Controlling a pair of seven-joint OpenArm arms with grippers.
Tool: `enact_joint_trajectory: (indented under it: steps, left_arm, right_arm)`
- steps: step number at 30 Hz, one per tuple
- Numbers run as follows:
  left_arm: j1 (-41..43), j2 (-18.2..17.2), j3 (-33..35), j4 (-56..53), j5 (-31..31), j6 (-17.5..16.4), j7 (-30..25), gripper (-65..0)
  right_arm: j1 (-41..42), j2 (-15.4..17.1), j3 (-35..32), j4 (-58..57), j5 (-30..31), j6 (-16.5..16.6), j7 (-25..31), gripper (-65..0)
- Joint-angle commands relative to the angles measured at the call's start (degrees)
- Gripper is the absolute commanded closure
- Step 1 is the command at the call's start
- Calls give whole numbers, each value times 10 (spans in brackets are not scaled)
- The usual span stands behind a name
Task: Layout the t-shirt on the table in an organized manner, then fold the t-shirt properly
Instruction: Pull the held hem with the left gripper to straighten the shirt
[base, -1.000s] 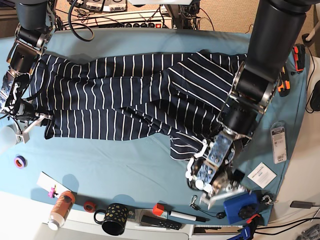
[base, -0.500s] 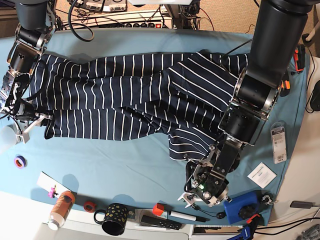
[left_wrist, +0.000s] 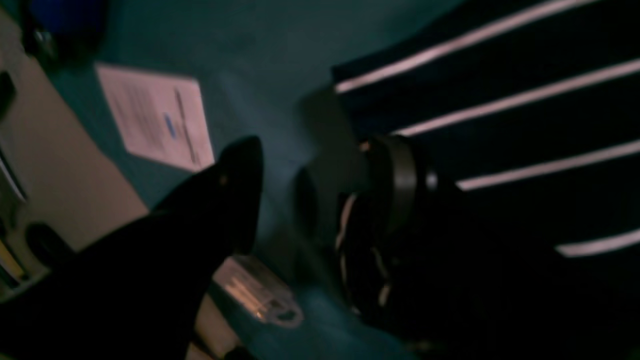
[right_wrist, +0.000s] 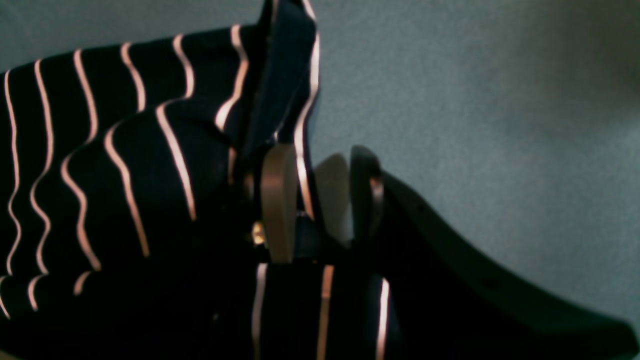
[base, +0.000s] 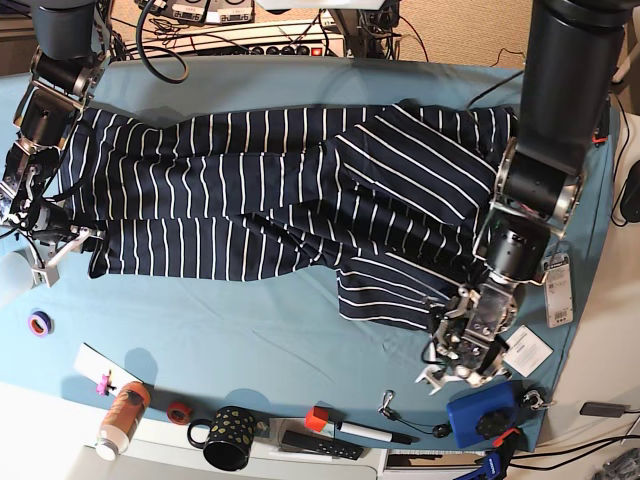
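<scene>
Two arms over teal table (base: 250, 340). Striped navy t-shirt (base: 260, 190) spread lengthwise across middle, bunched w/ folds at base-view right. Right gripper (right_wrist: 312, 200) at shirt's left end, fingers apart at shirt edge. Left gripper (base: 455, 360) just off lower-right hem, fingers (left_wrist: 220, 195) apart, holding nothing, near white card (base: 523, 350).

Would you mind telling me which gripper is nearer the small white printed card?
Left. The left gripper sits just beside the card; the right gripper is across the table.
</scene>
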Motion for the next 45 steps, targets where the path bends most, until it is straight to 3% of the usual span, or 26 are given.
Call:
enact_joint_trajectory:
  steps: [1,7,10,18,23,28,35,39,42,45]
  left_arm:
    - [-25,-5,-2,8,-20,1,-3,-336]
    - [-25,-25,-2,8,-175,-16,-3,-336]
    - [-24,-27,-2,8,-216,-15,-12,-335]
    - [7,-26,-2,8,-217,0,-55,-257]
    - [18,-27,-2,8,-158,2,-57,-258]
    - [-12,-26,-2,15,-135,51,-64,-258]
    - [-35,-27,-2,20,-65,65,-60,-282]
    - [-20,-27,-2,19,-72,65,-41,-379]
    - [-10,-27,-2,19,-95,64,-28,-381]
    - [-7,-29,-2,17,-162,62,-30,-380]
  right_arm:
    - [14,14,2,10,5,2,10,-187]
    - [14,13,2,10,5,2,9,-187]
    - [14,13,2,10,5,2,3,-187]
    - [14,13,2,10,5,2,-13,-187]
    - [14,13,2,10,5,2,-13,-187]
    - [14,13,2,10,5,2,-12,-187]
    - [14,13,2,10,5,2,-13,-187]
    - [14,13,2,10,5,2,-13,-187]
    - [14,13,2,10,5,2,-13,-187]
    - [14,13,2,10,5,2,-14,-187]
